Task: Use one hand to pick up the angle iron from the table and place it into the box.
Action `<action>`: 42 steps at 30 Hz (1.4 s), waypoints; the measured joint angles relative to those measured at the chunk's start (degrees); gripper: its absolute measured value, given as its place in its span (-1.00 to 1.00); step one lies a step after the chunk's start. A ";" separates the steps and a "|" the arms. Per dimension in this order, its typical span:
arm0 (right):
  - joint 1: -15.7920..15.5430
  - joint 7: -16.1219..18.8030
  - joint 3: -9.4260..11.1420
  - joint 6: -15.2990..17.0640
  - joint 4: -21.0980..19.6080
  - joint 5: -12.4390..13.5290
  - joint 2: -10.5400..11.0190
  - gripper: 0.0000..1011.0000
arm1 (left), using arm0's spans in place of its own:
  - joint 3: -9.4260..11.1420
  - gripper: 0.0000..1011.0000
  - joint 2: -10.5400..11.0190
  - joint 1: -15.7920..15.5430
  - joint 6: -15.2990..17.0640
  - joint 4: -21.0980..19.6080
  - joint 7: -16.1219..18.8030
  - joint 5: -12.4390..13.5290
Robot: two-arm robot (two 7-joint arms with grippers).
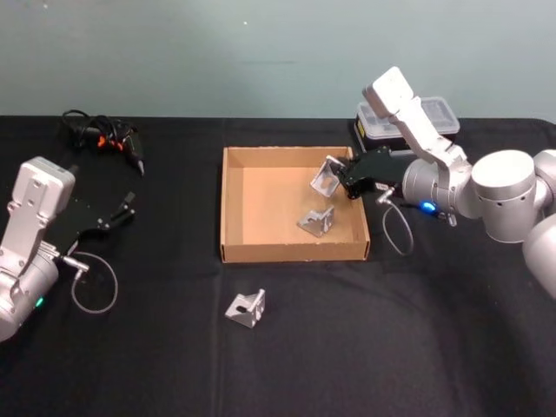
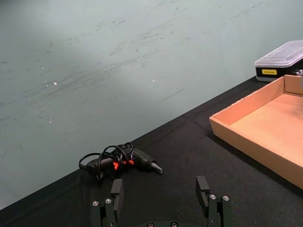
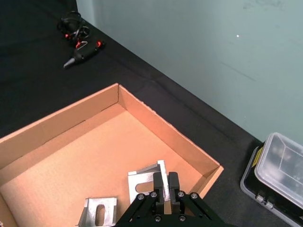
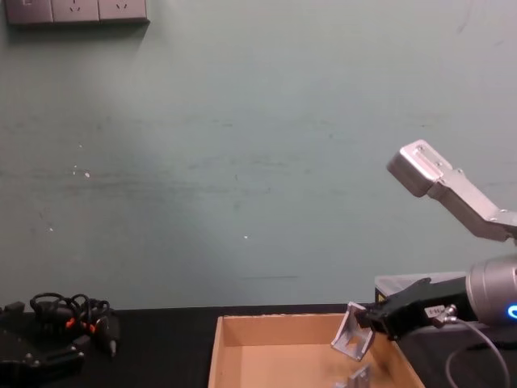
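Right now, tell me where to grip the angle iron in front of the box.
From above, probably: pinch the angle iron by its upstanding flange, across the plate, since the other lies flat on the table. Right gripper holds a second iron over the box; left gripper idle at left.

counter (image 1: 391, 347): black, matt, looks like cloth.
box (image 1: 295, 253): tan cardboard, matt, raw cut rim.
held angle iron (image 1: 325, 179): bare silvery metal, smooth, dull sheen.
angle iron in the box (image 1: 317, 221), angle iron on the counter (image 1: 246, 307): same metal, same sheen.
right pincer (image 1: 340, 180), left pincer (image 2: 159, 182): black, matt, with bright screw heads.
right arm (image 1: 504, 195): silver-grey shell, smooth, satin.
case (image 2: 281, 59): black plastic, clear glossy lid.
wall (image 4: 242, 162): pale green paint, matt, scuffed.
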 joint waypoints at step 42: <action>-11.24 1.50 9.13 -3.02 -16.61 -0.70 4.94 0.98 | 0.00 0.98 0.00 0.00 0.00 0.00 0.00 0.00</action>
